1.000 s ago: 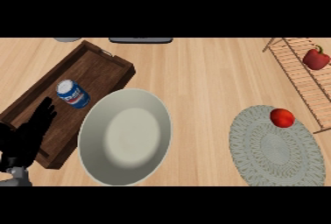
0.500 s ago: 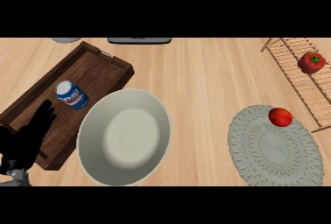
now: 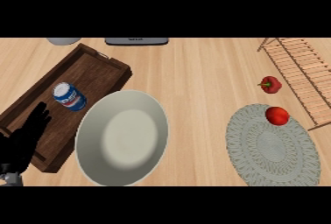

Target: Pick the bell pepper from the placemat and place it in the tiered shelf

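Note:
The red bell pepper (image 3: 270, 84) with a green stem lies on the bare wooden counter, just left of the slatted wooden tiered shelf (image 3: 298, 70) and above the round grey placemat (image 3: 271, 148). A round red fruit (image 3: 276, 115) sits on the placemat's upper right edge. My left hand (image 3: 26, 140) rests open at the lower left, fingers straight, over the wooden tray's near end. No hand is near the pepper. My right hand does not show.
A dark wooden tray (image 3: 97, 72) at the left holds a blue and white can (image 3: 69, 96). A large pale bowl (image 3: 123, 136) lies in the middle, overlapping the tray's edge. A dark appliance (image 3: 136, 41) and a grey object (image 3: 63, 41) sit at the far edge.
The bell pepper was on the shelf's slats at the upper right; it now lies lower and further left on the counter beside the shelf. The left hand has stayed put.

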### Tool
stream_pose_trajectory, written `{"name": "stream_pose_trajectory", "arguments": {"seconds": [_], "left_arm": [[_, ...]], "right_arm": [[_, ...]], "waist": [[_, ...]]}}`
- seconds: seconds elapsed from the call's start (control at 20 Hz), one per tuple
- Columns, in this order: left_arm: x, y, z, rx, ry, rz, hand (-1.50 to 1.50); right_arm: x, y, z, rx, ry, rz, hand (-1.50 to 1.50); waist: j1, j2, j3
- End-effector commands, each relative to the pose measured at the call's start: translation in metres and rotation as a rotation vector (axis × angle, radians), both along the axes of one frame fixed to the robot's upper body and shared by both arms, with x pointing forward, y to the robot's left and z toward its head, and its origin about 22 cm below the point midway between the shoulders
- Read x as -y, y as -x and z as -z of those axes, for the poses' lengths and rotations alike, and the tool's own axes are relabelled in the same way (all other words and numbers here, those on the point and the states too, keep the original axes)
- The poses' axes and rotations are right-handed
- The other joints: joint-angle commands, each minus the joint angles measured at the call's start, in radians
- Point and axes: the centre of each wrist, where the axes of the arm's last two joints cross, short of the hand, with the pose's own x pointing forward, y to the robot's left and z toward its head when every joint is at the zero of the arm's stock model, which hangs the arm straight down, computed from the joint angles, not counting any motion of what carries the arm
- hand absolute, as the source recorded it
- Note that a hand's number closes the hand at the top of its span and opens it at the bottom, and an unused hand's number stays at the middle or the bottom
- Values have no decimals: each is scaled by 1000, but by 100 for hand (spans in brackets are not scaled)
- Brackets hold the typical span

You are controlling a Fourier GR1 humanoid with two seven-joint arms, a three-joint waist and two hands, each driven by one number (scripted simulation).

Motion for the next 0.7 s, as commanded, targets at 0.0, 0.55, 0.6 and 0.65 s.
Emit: {"name": "stream_pose_trajectory", "arguments": {"seconds": [0.0,0.55,0.6,0.65], "left_arm": [[1,6,1,-14,-7,-14,0],[-10,18,5,-45,-4,-54,0],[-8,15,9,-31,-5,-75,0],[-10,10,1,-23,-15,-63,0]], "right_arm": [[-30,38,-26,95,-11,-14,-150],[-73,158,-53,58,-36,111,-150],[-81,168,-58,65,-44,108,-150],[-91,178,-59,78,-29,104,-150]], "waist": [[-14,-8,-1],[-59,-35,-4],[-61,-31,-6],[-61,-32,-6]]}}
